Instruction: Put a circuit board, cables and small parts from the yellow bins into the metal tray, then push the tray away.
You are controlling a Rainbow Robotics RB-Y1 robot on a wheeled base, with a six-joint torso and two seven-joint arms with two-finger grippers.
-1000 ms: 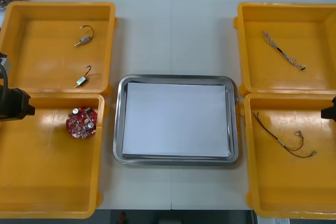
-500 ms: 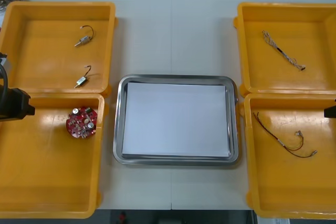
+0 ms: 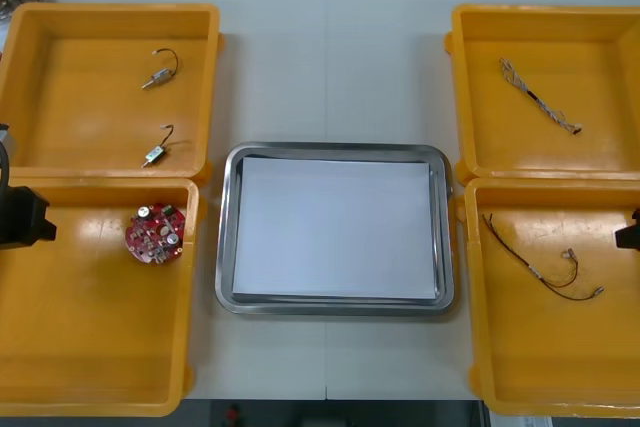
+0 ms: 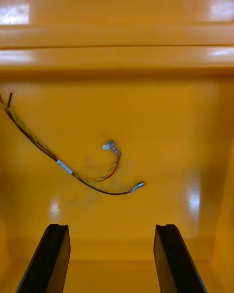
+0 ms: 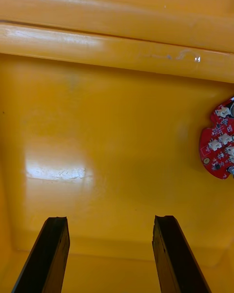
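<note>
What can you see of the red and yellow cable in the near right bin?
The red and yellow cable is thin twisted wire lying loose and flat on the floor of the near right yellow bin. A small white sleeve sits midway. Past it the cable splits into two curved ends, each tipped with a small metal piece. Only the bin floor touches it. The open right gripper hovers short of it.

— How do the fingers [image 5: 51, 259] of the left pincer [image 5: 111, 219] look?
— Flat black slabs, square-cut tips. The right pincer [image 4: 112, 227] has the same pair. From above, left arm [image 3: 20, 219] and right arm [image 3: 630, 234] are blocky black housings.
</note>
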